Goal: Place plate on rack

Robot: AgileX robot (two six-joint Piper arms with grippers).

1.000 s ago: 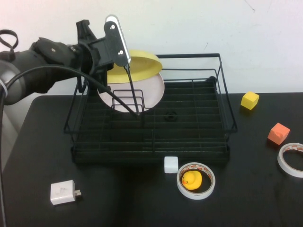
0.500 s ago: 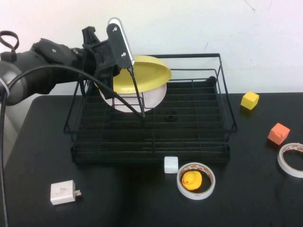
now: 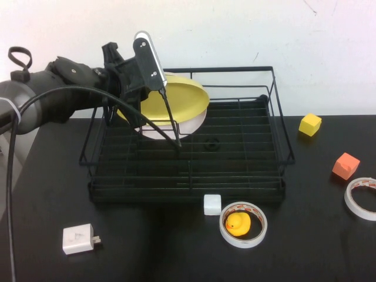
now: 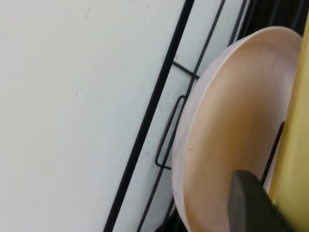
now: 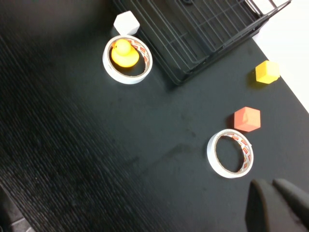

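My left gripper (image 3: 130, 88) is shut on the left edge of the yellow plate (image 3: 176, 97) and holds it tilted over the back left of the black wire rack (image 3: 235, 147). The plate leans just in front of a pale pink plate (image 3: 182, 126) that stands in the rack's dividers. In the left wrist view the yellow plate (image 4: 297, 159) shows as an edge beside the pink plate (image 4: 227, 130), with one dark finger (image 4: 251, 205) against it. My right gripper (image 5: 276, 195) is shut and empty, above the table near a tape roll (image 5: 230, 153); it is out of the high view.
In front of the rack are a white cube (image 3: 212, 204), a tape roll with a yellow duck (image 3: 237, 224) in it, and a white charger (image 3: 79, 238). At the right lie a yellow cube (image 3: 309, 124), an orange cube (image 3: 345, 165) and a tape roll (image 3: 361, 197).
The left gripper has tipped the yellow plate more upright and lowered it, closer to the pink plate. The right arm has not visibly moved.
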